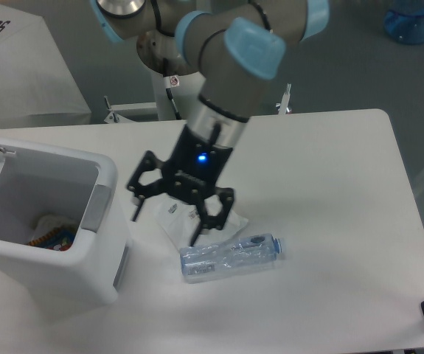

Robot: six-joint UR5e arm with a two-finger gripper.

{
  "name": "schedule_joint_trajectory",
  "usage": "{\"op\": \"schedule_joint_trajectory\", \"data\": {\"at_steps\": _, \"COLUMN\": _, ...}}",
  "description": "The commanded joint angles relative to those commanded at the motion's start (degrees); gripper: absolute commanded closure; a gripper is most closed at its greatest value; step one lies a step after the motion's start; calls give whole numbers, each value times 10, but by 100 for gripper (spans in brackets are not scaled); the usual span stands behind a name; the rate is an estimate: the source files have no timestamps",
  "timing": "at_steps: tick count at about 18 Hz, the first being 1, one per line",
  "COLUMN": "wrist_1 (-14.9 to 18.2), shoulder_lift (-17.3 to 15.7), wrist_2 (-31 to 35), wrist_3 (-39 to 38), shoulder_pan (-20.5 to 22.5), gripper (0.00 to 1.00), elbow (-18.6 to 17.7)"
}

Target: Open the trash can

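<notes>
The trash can [86,269] is a large white boxy bin at the table's left, its lid swung up and back at the far left edge. Its inside shows, with some colourful rubbish at the bottom. A grey tab [97,209] sits on its front rim. My gripper [164,226] hangs just right of the bin, clear of the rim, open with nothing between its black fingers [197,232].
A crushed clear plastic bottle [230,257] lies on the table below the gripper. A crumpled white plastic wrapper [173,217] lies under the fingers. A white cloth-covered stand [20,66] is behind the table at left, a blue container [416,18] at top right.
</notes>
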State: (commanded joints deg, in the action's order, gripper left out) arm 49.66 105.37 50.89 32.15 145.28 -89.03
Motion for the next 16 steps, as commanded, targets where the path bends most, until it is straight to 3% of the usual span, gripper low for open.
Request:
{"op": "schedule_joint_trajectory", "data": {"at_steps": 6, "wrist_1": -2, "shoulder_lift": 27, "wrist_2": 30, "wrist_3": 151, "shoulder_pan": 56, "gripper": 0, "elbow": -4}}
{"op": "schedule_joint_trajectory", "data": {"at_steps": 11, "wrist_1": 0, "shoulder_lift": 59, "wrist_2": 201, "wrist_3": 231, "shoulder_pan": 62, "gripper": 0, "elbow": 10}}
{"op": "schedule_joint_trajectory", "data": {"at_steps": 16, "wrist_1": 25, "shoulder_lift": 102, "wrist_2": 288, "wrist_3": 260, "shoulder_pan": 62, "gripper": 0, "elbow": 66}}
